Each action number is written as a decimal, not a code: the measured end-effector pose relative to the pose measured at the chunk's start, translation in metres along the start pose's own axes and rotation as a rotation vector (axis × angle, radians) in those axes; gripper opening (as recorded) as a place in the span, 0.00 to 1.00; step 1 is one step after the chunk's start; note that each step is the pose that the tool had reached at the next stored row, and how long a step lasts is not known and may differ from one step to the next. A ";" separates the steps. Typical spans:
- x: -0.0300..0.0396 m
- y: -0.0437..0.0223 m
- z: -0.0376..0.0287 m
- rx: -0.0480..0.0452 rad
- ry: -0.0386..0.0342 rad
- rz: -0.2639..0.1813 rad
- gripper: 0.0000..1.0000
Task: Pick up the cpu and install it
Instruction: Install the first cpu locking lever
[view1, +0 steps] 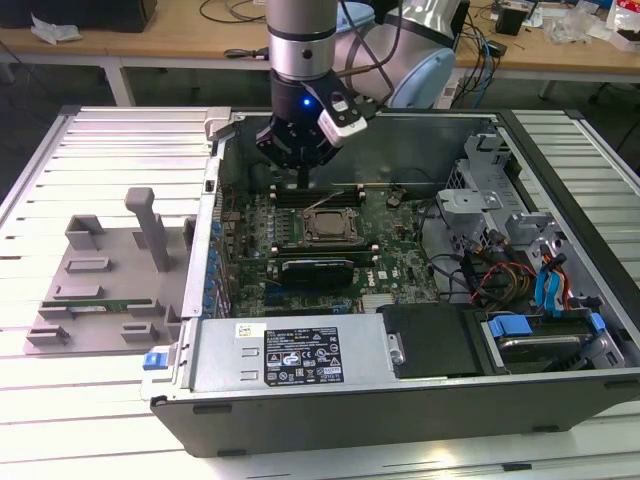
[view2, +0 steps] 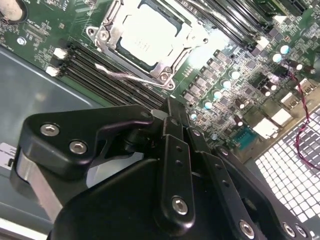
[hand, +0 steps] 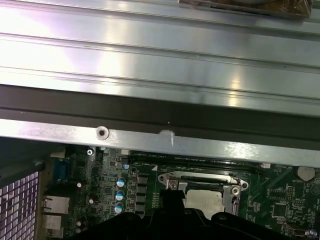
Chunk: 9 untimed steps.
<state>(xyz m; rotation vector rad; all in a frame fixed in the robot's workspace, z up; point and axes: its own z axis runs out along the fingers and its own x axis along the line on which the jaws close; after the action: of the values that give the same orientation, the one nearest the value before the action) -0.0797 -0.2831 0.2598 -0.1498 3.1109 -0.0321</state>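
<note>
In the exterior view the gripper (view1: 301, 178) hangs over the far part of the board (view1: 395, 265) inside the open case (view1: 300, 365), just beyond the socket (view1: 326, 226), where the cpu (view1: 327, 227) lies flat. In the second wrist view the fingers (view2: 172, 135) are pressed together with nothing between them, and the cpu (view2: 147, 36) sits in the socket (view2: 165, 75) ahead of them. In the first wrist view the cpu (hand: 204, 201) lies in the socket (hand: 172, 178) near the case's wall (hand: 150, 137).
</note>
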 end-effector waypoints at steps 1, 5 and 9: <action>-0.0011 -0.0001 0.0000 0.0000 0.0001 0.000 0.11; -0.0062 -0.0006 0.0008 -0.0002 0.0001 0.000 0.11; -0.0067 -0.0006 0.0015 0.0000 0.0006 0.000 0.11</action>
<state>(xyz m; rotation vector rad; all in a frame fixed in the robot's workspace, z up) -0.0729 -0.2832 0.2585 -0.1500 3.1115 -0.0322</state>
